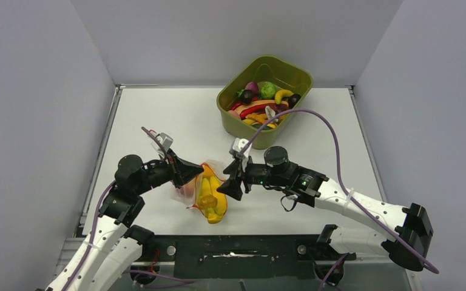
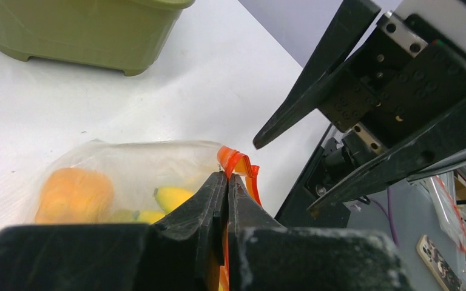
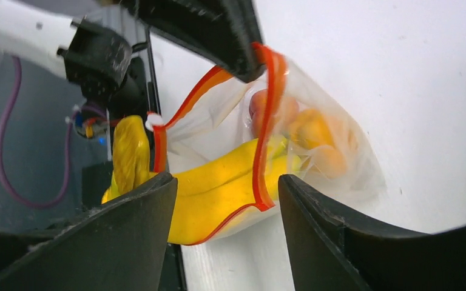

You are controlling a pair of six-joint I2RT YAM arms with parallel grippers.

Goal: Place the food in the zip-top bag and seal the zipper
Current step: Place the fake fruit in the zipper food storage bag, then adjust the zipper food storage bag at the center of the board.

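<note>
The clear zip-top bag [image 1: 201, 195] is held up by its mouth over the table near the front edge, between my two grippers. It holds yellow bananas [image 3: 218, 188] and orange and peach fruits [image 3: 312, 136]. The bananas stick out of the gaping mouth. My left gripper [image 1: 200, 171] is shut on the orange-red zipper [image 2: 238, 165] at the bag's far edge. My right gripper [image 1: 229, 189] is open, its fingers [image 3: 315, 212] either side of the mouth's lower corner [image 3: 261, 203], touching nothing. The bag also shows in the left wrist view [image 2: 127, 176].
An olive-green tub [image 1: 266, 97] with several more toy fruits and vegetables stands at the back right of the table. The table's front edge and the black mounting rail [image 1: 230, 250] lie just below the bag.
</note>
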